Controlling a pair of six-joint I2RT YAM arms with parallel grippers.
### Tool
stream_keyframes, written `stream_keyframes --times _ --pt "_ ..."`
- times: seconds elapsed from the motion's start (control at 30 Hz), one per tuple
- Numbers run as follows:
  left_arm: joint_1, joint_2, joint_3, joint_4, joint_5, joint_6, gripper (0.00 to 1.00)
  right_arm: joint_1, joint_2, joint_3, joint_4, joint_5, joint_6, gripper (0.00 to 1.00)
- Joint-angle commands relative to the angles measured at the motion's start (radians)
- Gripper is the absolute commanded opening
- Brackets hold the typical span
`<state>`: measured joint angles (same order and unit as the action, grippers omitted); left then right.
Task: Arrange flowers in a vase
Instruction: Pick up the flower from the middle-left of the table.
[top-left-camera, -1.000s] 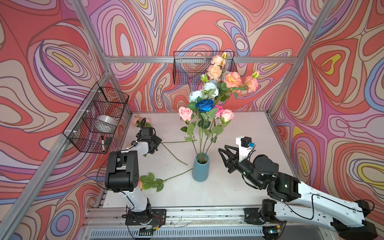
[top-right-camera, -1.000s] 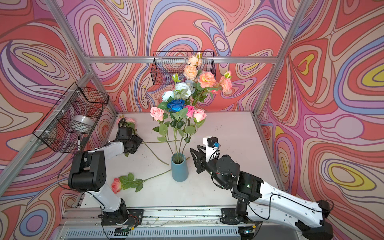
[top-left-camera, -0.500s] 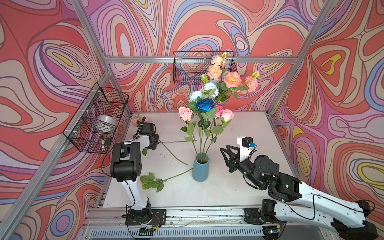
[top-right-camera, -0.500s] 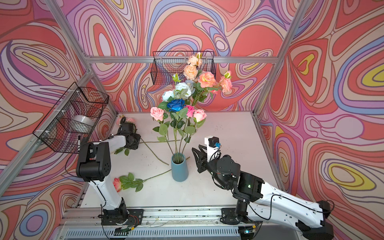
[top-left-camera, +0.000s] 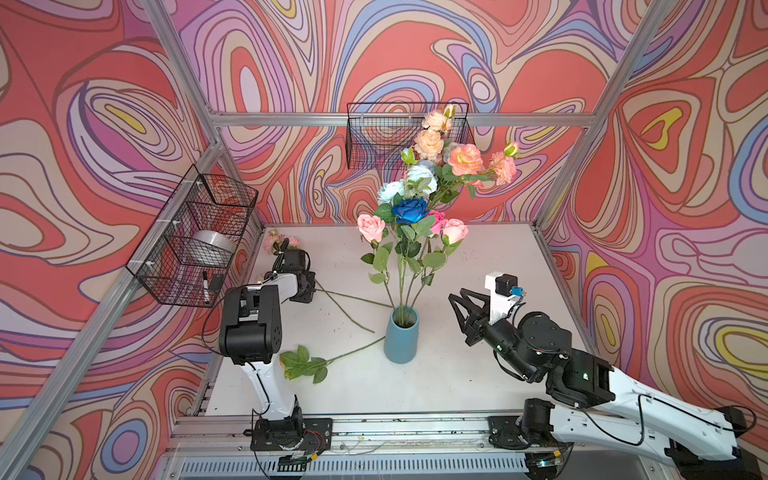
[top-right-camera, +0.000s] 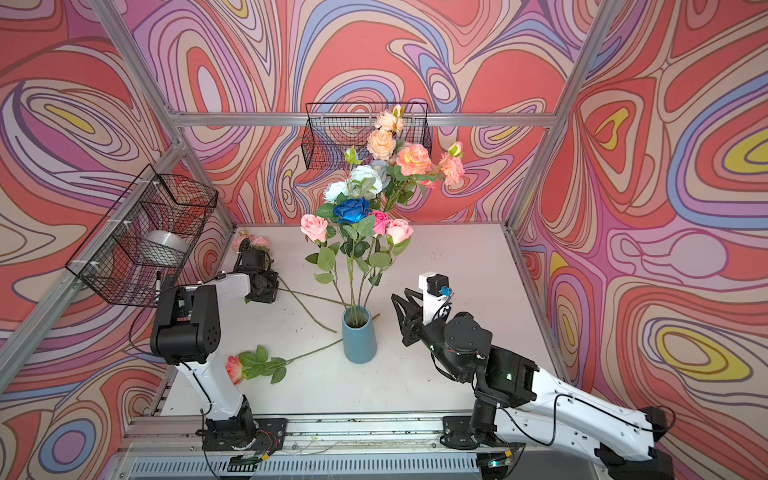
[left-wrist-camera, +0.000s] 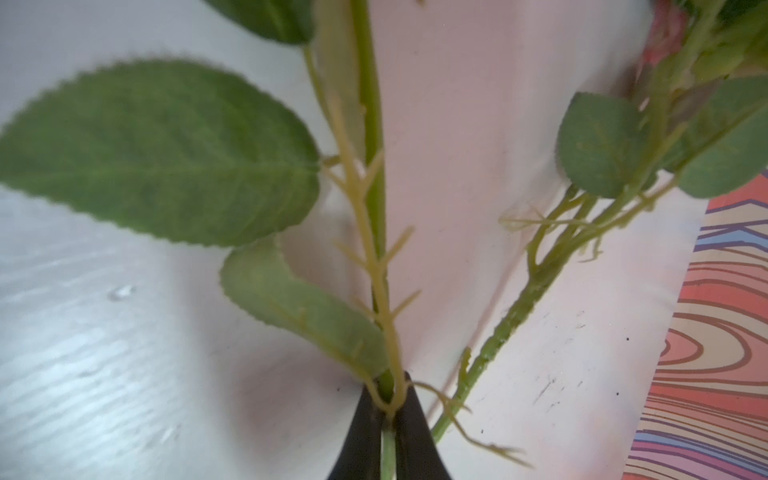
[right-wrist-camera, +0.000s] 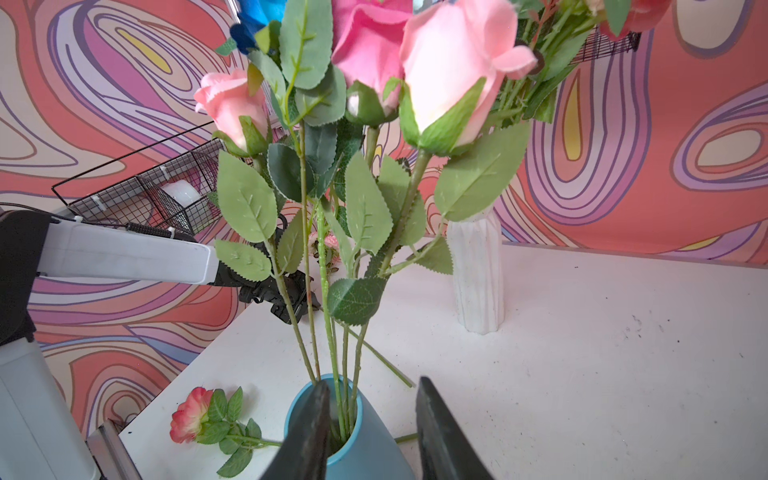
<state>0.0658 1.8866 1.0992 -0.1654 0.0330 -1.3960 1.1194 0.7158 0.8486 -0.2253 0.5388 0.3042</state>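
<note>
Left hand (left-wrist-camera: 387, 409): clenched on the held stem (left-wrist-camera: 372, 124), low over the far left part of the worktop (top-left-camera: 478, 257)
Held stem: nearly flat on the worktop, bloom end towards the pink blooms (top-left-camera: 277, 243) in the far left corner, bare end towards the blue vase (top-left-camera: 401, 337)
Second stem (left-wrist-camera: 511, 324): just beside the held stem at the hand and splaying away from it towards the blooms; in both top views two bare stems run from the hand towards the vase, and which one is gripped cannot be told there
Right hand (right-wrist-camera: 372, 382): released, jaws apart with nothing between them, near the blue vase on its right, aimed at it but not touching
Blue vase: upright at mid-worktop, holding pink roses and a deep blue rose (top-left-camera: 410, 210), stems near vertical, blooms up
White vase (right-wrist-camera: 478, 270): upright behind the blue vase, below the peach blooms (top-left-camera: 465, 160)
Loose rose (top-right-camera: 235, 369): flat by the left arm's base, bloom to the front left, stem pointing at the blue vase's foot
</note>
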Motion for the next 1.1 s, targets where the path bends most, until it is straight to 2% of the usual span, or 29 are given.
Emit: stream_keyframes --times 0.0,0.07,0.2,0.37,0.77,0.93,1.07 --pt "0.003 0.015 -0.038 -0.070 0.005 -0.029 0.03 0.001 -0.015 -0.017 -0.022 0.020 -0.005 0.35" --pt "0.003 0.003 -0.034 -0.058 0.005 -0.041 0.00 0.002 -0.018 -0.017 -0.027 0.018 -0.005 0.35" --pt "0.003 -0.032 -0.009 -0.035 0.000 -0.043 0.00 0.002 -0.014 -0.011 -0.032 0.016 -0.007 0.35" --pt "0.002 -0.116 0.052 -0.074 -0.040 0.041 0.00 0.002 -0.017 -0.007 -0.031 0.020 -0.008 0.35" --pt "-0.009 -0.423 0.118 -0.063 -0.114 0.315 0.00 0.002 0.002 0.017 -0.035 0.006 -0.019 0.35" --pt "-0.041 -0.562 0.164 -0.067 -0.153 0.460 0.00 0.002 0.019 0.058 -0.050 -0.008 -0.042 0.41" --pt "-0.050 -0.651 0.244 -0.130 -0.111 0.575 0.00 0.001 0.047 0.121 -0.085 -0.044 -0.054 0.45"
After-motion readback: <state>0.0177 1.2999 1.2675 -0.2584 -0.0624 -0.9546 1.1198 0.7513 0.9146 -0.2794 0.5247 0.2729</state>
